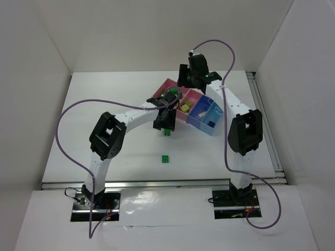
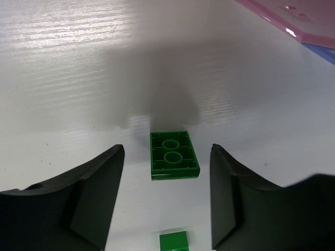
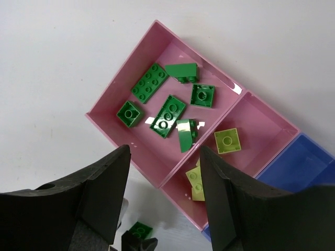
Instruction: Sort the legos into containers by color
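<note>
My left gripper (image 1: 166,124) is open and empty, low over the table. An upside-down green lego (image 2: 174,155) lies on the table between its fingertips, apart from both. A smaller green piece (image 2: 174,242) lies nearer the wrist. My right gripper (image 3: 165,149) is open and empty, hovering above the trays. The large pink tray (image 3: 104,112) holds several green legos (image 3: 167,115). The smaller pink tray (image 3: 272,123) holds pale yellow legos (image 3: 227,140). The blue tray (image 3: 309,162) and the light blue tray (image 1: 214,116) follow in the row.
The trays form a diagonal row at the back centre (image 1: 170,89). White walls enclose the table on three sides. A purple cable (image 1: 68,112) loops from each arm. The pink tray's corner (image 2: 293,23) lies just right of the left gripper.
</note>
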Motion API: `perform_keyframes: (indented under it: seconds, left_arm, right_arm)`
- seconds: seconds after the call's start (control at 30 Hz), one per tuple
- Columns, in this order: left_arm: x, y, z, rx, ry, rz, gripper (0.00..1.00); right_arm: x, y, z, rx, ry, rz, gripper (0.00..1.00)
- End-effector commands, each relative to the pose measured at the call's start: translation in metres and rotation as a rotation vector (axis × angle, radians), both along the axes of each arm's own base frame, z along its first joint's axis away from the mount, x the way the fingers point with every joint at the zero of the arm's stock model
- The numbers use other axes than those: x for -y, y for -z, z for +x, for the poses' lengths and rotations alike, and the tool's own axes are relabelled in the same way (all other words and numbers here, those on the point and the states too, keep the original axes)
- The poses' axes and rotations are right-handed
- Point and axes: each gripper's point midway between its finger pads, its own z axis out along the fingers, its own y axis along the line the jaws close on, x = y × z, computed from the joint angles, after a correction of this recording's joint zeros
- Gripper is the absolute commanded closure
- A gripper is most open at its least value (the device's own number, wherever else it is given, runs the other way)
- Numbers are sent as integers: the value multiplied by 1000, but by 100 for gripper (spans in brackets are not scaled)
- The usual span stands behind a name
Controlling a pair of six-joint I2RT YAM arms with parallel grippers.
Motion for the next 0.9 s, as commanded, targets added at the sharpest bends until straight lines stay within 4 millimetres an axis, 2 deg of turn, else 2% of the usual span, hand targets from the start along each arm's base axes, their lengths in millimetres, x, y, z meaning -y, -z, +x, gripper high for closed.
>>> perform_keyframes:
  seconds: [0.0,0.13,0.2,0.27,0.33,0.4,0.47,0.5,0.57,0.6,0.63,0.67,0.7,0.73,0.8,0.83,0.87]
  left_arm:
    - [-5,-9,-1,10,-10,11,32]
    - [-7,-4,-3,-6,-10,23,43]
    - [-8,-4,-2,-1,-13,30,61]
    - [-10,-6,-1,7,-8,44,74]
    - [-15,-13,4,24,-9,53,80]
    - [-24,-36,13,61,-22,33,85]
    - [-34,-52,24,81,-35,-2,87]
    - [-34,-71,30,108,-29,-42,87]
    - [-46,-87,41,125,-48,-79,88]
    - [-45,-100,49,146,-53,-109,88]
    - [-44,-108,54,156,-53,-138,88]
    - [-45,-117,59,173,-47,-153,88]
    - [-45,-130,71,202,-54,-179,88]
    - [-41,-134,75,211,-49,-192,88]
    - [-38,-132,96,233,-70,-221,88]
    - [-30,-143,107,265,-60,-252,88]
    - [-22,-144,112,266,-52,-283,88]
  right_arm:
    - [0,-37,1,92,-8,37,37]
    - [0,-37,1,92,-8,38,38]
    - [5,-37,2,92,1,37,40]
    - [5,-37,3,92,1,37,40]
    - [8,-32,0,74,13,22,40]
    - [13,-39,-6,82,15,8,40]
    - [23,-37,-11,83,32,-37,40]
    - [30,-35,-22,75,44,-49,40]
    - [43,-33,-32,78,80,-74,40]
    - [49,-50,-42,116,93,-65,40]
    - [59,-35,-52,88,118,-97,40]
    - [69,-39,-55,104,159,-90,40]
    - [77,-54,-64,135,196,-78,40]
    - [87,-45,-73,110,242,-91,40]
    - [99,-58,-89,136,286,-80,40]
    - [105,-49,-98,116,295,-98,38]
    - [108,-50,-104,115,309,-93,38]
